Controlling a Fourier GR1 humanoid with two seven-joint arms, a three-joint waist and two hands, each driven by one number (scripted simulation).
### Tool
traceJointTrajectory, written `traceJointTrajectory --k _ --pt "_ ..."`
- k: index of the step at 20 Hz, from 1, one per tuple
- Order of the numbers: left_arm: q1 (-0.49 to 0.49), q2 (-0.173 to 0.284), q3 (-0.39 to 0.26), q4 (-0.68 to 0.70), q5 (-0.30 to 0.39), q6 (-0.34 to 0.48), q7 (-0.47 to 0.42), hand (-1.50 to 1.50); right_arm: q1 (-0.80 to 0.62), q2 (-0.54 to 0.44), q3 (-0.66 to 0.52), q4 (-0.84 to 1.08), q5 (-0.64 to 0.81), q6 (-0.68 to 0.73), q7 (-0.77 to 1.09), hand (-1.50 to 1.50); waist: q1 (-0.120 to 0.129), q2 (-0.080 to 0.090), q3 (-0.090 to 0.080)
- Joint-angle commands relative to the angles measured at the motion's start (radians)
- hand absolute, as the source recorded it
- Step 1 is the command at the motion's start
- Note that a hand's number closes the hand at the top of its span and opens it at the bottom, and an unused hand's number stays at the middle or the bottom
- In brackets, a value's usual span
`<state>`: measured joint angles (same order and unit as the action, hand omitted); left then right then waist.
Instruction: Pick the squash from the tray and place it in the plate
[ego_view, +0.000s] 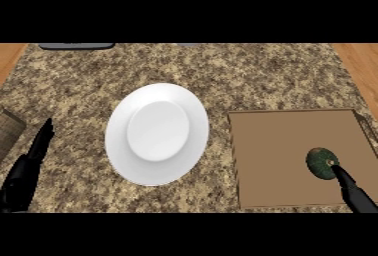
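Note:
A dark green squash (322, 162) lies on the brown tray (280, 150) at the right, near the tray's right side. My right hand (353, 190) comes in from the lower right; one straight finger touches the squash's near edge, and nothing is curled round it. A white plate (157, 133) sits on the granite counter left of the tray, with nothing on it. My left hand (28, 167) rests open at the lower left edge, fingers pointing up, well away from the plate.
Wooden surfaces (358, 65) border the counter at the far left and right. A dark object (77, 46) lies at the counter's back edge. A ribbed brown thing (9, 131) shows at the left edge beside my left hand.

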<state>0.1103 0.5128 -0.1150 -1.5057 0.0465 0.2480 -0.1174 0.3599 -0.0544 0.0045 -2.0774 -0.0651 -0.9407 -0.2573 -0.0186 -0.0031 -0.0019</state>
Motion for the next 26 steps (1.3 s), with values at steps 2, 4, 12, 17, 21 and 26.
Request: traceJointTrajectory --k 2,4,12,17,21,26 --pt "-0.024 -0.030 -0.017 0.007 -0.019 0.009 -0.002 0.00 0.245 -0.097 0.128 -0.063 0.121 0.016 0.186 -1.50 0.004 0.006 -0.002" --pt "-0.008 -0.011 0.005 0.043 -0.013 -0.013 -0.040 0.00 0.312 -0.188 0.096 -0.087 0.127 0.062 0.277 -1.50 0.009 0.007 -0.003" --pt "-0.020 -0.038 -0.012 0.006 -0.036 -0.014 -0.011 0.00 0.267 -0.401 0.034 -0.175 0.242 0.136 0.799 -1.50 0.039 0.011 -0.001" --pt "-0.039 -0.036 0.008 0.037 -0.041 -0.038 -0.017 0.00 0.094 -0.510 -0.031 -0.108 0.206 0.273 1.025 -1.50 0.035 0.008 0.000" --pt "-0.064 -0.040 0.039 0.087 -0.019 -0.080 -0.043 0.00 0.056 -0.528 0.004 -0.041 0.197 0.366 1.063 -1.50 0.023 0.007 0.001" --pt "-0.053 -0.058 0.026 0.034 -0.055 -0.062 0.013 0.00 -0.045 -0.557 0.021 0.126 0.153 0.502 1.047 -1.50 0.025 0.005 0.002"
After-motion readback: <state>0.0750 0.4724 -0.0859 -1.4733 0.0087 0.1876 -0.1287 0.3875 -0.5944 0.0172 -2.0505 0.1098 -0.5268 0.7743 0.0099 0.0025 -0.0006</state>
